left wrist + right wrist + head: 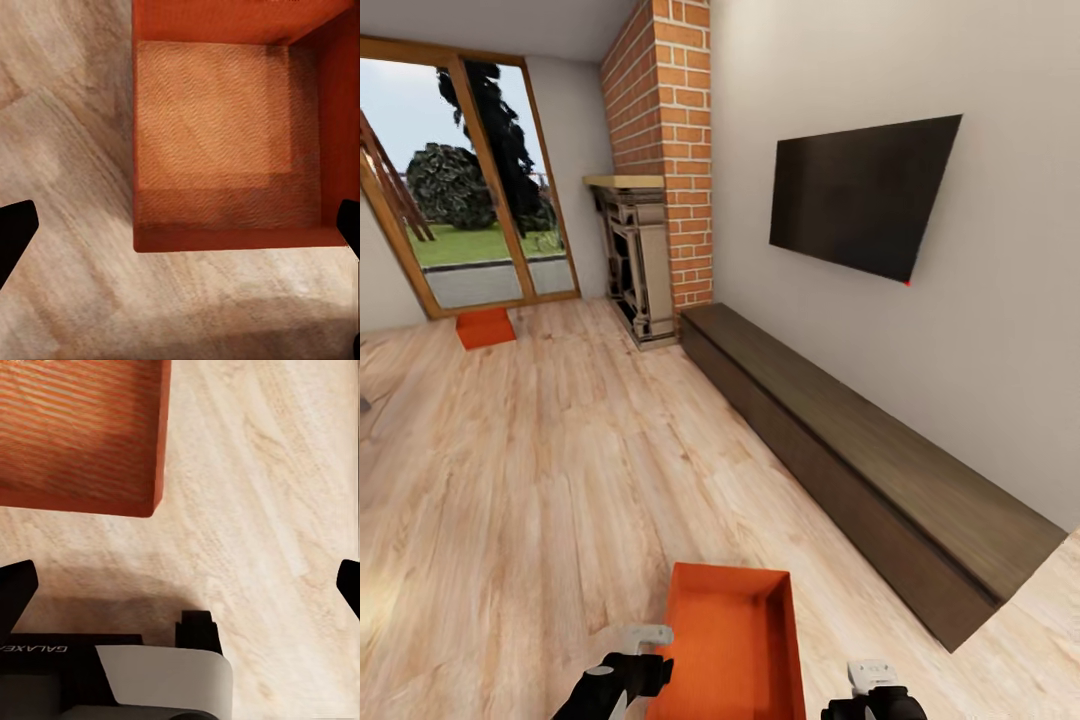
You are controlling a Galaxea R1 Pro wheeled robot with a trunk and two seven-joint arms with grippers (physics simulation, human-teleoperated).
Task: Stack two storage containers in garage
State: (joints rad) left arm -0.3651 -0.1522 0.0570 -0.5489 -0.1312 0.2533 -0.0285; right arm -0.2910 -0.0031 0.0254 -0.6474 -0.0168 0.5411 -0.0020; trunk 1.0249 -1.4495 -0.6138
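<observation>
On the light wood plank floor point(540, 470), a ribbed orange-red open bin point(735, 640) seen between both arms, left gripper point(180, 232) and right gripper point(180, 585) spread wide, nothing grasped, mirrored "GALAXEA" lettering read on the robot's body point(45, 675), second bin point(485, 327) set by the glass door point(470, 190).

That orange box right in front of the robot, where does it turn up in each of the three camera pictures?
Head view: the near storage container lies at bottom centre, between the two arms.
Left wrist view: its open inside covers the upper right.
Right wrist view: one ribbed corner sits upper left.
Shared landmark: the light wood plank floor under it.
</observation>
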